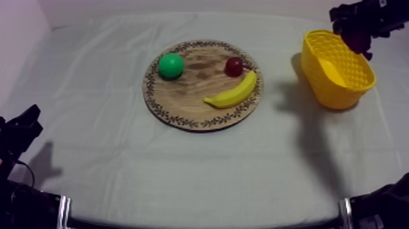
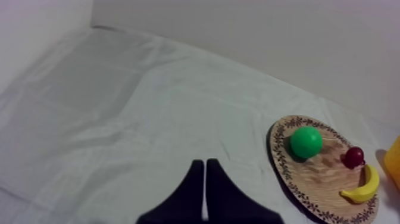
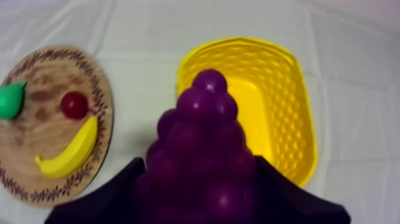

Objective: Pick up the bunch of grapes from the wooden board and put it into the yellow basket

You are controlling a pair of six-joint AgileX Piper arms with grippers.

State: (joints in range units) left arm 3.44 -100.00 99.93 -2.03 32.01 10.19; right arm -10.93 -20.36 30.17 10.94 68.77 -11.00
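Note:
The purple bunch of grapes [image 3: 202, 134] is held up in the air, with my right gripper [image 1: 358, 38] shut on it. It hangs over the near rim of the yellow basket [image 3: 287, 122], which stands at the table's right side [image 1: 338, 96]. The round wooden board [image 1: 193, 98] lies mid-table and carries a green pear [image 1: 171, 65], a small red fruit [image 1: 234, 66] and a banana [image 1: 234, 93]. My left gripper [image 2: 205, 179] rests low at the left, its fingers together as a narrow wedge, far from the board [image 2: 315, 176].
The grey-white cloth [image 1: 182, 164] spreads in loose folds around the board. A pale wall rises behind the table's far edge. The basket's edge [image 2: 394, 159] peeks in just beyond the board in the left wrist view.

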